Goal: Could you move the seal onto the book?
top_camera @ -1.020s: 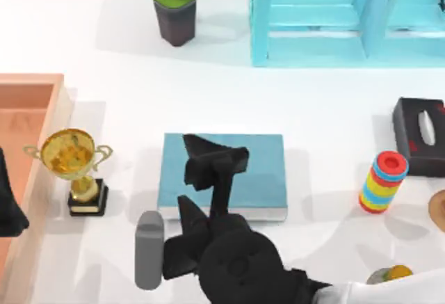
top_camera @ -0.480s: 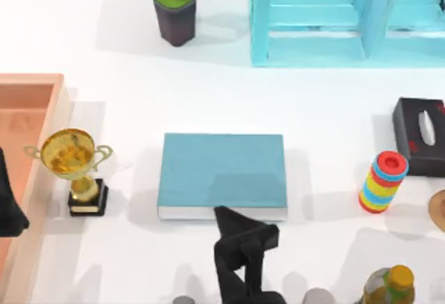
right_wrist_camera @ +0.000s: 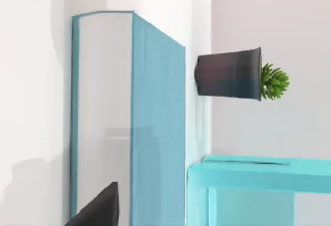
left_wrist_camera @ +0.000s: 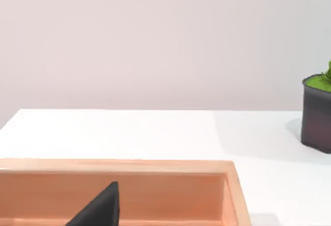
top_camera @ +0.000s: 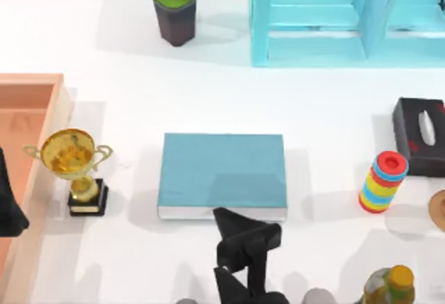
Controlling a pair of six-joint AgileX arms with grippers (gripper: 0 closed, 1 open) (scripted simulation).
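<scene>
The book (top_camera: 222, 168) lies flat in the middle of the table, teal cover up and white page edge toward the front; the right wrist view shows the book (right_wrist_camera: 155, 122) from its page-edge side. My right gripper (top_camera: 243, 234) hangs just in front of the book's front edge, slightly right of its middle, with nothing visible in it. The seal is out of view. My left gripper (top_camera: 8, 206) is parked at the left edge, over the wooden tray (top_camera: 28, 85).
A gold trophy (top_camera: 73, 161) stands left of the book. A potted plant (top_camera: 175, 12) and a light-blue shelf (top_camera: 348, 19) are at the back. At the right are a black tissue box (top_camera: 421, 137), a striped ring stack (top_camera: 382, 181) and a bottle (top_camera: 389, 286).
My right gripper has pulled back from above the book to just in front of its front edge, then nearly stopped. The book's cover now shows bare. The left arm has not moved.
</scene>
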